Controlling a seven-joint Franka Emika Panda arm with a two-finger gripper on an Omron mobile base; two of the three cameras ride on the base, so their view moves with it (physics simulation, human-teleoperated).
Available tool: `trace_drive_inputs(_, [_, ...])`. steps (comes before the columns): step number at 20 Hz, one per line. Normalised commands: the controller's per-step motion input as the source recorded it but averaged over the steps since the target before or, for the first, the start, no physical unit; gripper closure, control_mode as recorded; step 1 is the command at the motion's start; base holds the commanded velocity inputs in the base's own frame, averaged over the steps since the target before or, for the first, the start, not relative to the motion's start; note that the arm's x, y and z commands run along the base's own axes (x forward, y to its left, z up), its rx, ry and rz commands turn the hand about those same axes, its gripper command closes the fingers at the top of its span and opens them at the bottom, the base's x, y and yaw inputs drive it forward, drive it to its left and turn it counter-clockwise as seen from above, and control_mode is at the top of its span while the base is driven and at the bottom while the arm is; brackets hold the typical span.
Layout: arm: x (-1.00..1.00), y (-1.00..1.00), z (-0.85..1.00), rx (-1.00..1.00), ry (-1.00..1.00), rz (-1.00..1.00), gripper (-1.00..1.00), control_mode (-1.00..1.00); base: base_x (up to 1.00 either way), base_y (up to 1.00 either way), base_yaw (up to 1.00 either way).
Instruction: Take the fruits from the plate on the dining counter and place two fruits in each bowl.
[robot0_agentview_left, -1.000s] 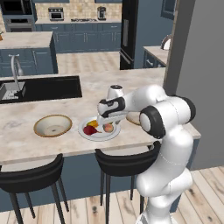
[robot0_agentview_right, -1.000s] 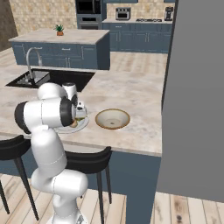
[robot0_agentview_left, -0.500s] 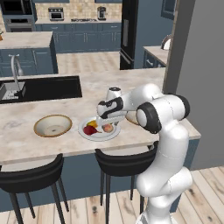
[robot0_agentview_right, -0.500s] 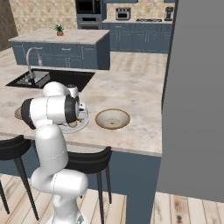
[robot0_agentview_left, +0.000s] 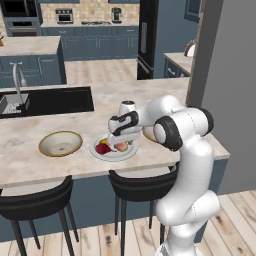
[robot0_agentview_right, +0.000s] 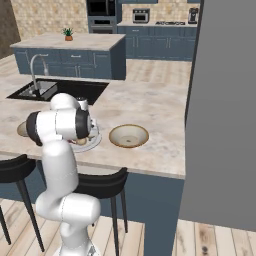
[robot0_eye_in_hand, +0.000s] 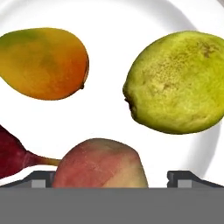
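Note:
The white plate (robot0_eye_in_hand: 109, 26) lies close under my hand and carries the fruits: an orange-yellow one (robot0_eye_in_hand: 43, 62), a yellow-green one (robot0_eye_in_hand: 177, 81), a pinkish peach one (robot0_eye_in_hand: 99, 164) and a dark red one (robot0_eye_in_hand: 11, 153). My gripper (robot0_eye_in_hand: 111, 179) is open, with one fingertip (robot0_eye_in_hand: 41, 178) on each side of the peach fruit and a gap between them and it. In the left base view my gripper (robot0_agentview_left: 121, 142) hangs low over the plate (robot0_agentview_left: 114, 155) on the dining counter (robot0_agentview_left: 30, 165). One bowl (robot0_agentview_left: 60, 143) sits left of the plate, the other (robot0_agentview_right: 129, 135) to its right.
A sink with a tap (robot0_agentview_left: 20, 82) is set into the counter behind the left bowl. Two dark stools (robot0_agentview_left: 35, 205) stand under the counter's front edge. A grey wall (robot0_agentview_left: 230, 100) rises at the counter's right end.
My hand has come down closer to the plate, over the peach fruit. The fruits and bowls have not moved.

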Motion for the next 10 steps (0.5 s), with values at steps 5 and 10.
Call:
trace_drive_inputs(5, [0.0,0.02,-0.15,0.0,0.03,0.0,1.0,-1.0,0.0,0.0,0.0])
trace_drive_inputs(10, [-0.04,-0.1,0.1,0.0,-0.02,0.0,1.0,-1.0,0.0,0.0,0.0])
